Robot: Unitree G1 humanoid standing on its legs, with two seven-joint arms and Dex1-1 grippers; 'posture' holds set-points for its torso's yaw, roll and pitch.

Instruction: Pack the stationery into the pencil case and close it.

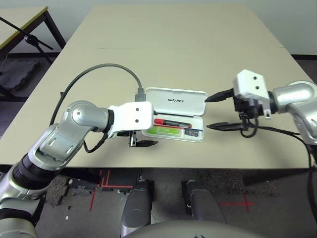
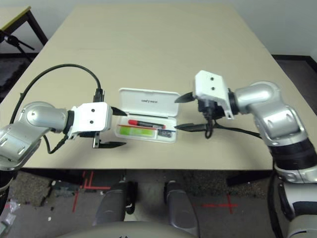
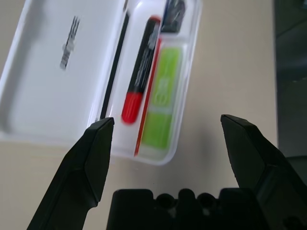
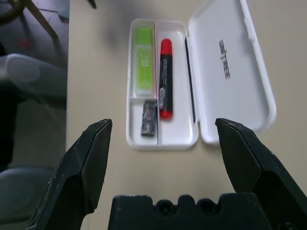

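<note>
While lid lies open:
case: 1 (image 4: pixel 230 72), on table (image 1: pixel 173 44)
items inside: 5 – highlighter (image 4: pixel 142 57), marker (image 4: pixel 166 79), block (image 4: pixel 149 118), 2 thin sticks
grippers: 2, left (image 1: pixel 143 131) & right (image 1: pixel 214 111), fingers spread, holding nothing

The white case (image 4: pixel 165 136) lies open and flat, its lid (image 4: pixel 230 72), lettered "UNITREE", folded back alongside the tray. In the tray lie a thin black stick nearest the hinge, then the red marker, a thin red stick, the green highlighter (image 4: pixel 143 58) beside it, and the dark block (image 4: pixel 149 119) in the small end compartment.
</note>
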